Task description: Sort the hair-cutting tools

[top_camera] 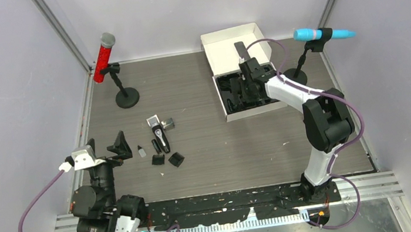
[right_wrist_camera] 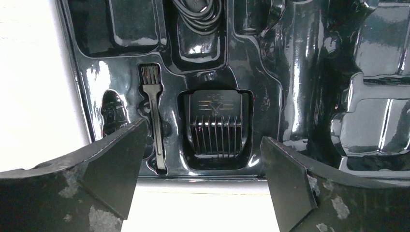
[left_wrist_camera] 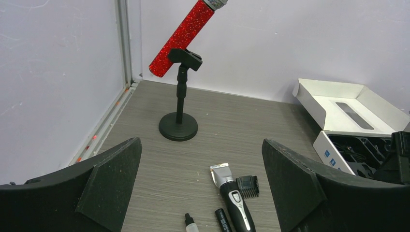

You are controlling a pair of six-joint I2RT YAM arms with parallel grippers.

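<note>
at the far left of the bench (top_camera: 236, 147) you see a glittery red microphone (top_camera: 104, 60), tilted in the clip of a short black stand with a round base (top_camera: 127, 97). at the far right, a blue microphone (top_camera: 323, 33) lies nearly level in its own black stand, whose base is partly hidden. between them, toward the right, sits a white cardboard box (top_camera: 231, 43), its lid folded back toward the rear wall. a glossy black moulded tray (right_wrist_camera: 300, 72) fills its near half. in the close view you find a coiled black cable (right_wrist_camera: 198, 14) in an upper recess, and a small cleaning brush (right_wrist_camera: 153, 113) in a narrow slot at the left.
</note>
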